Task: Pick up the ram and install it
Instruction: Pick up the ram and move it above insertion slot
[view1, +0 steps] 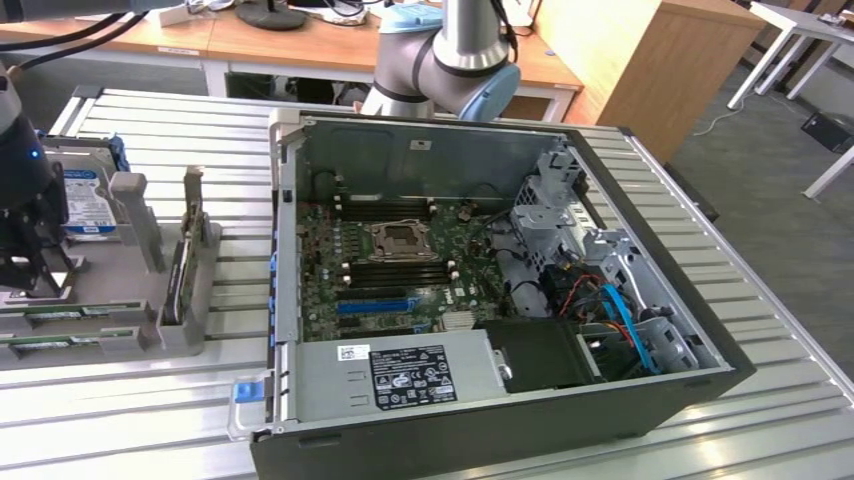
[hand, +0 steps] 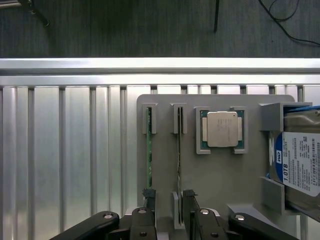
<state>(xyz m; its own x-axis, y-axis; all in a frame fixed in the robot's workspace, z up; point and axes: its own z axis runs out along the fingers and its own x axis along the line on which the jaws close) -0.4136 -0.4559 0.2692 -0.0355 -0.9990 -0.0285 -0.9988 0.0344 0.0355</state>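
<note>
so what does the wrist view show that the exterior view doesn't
Wrist view: a square processor chip seated in its pocket on the grey holder, seen from straight above.

Exterior view: the open computer case with its motherboard and power supply, and the robot arm behind it.

Both: the holder, two ram sticks standing on edge in its slots, the hard drive with its blue-and-white label, and the open gripper over the holder.
</note>
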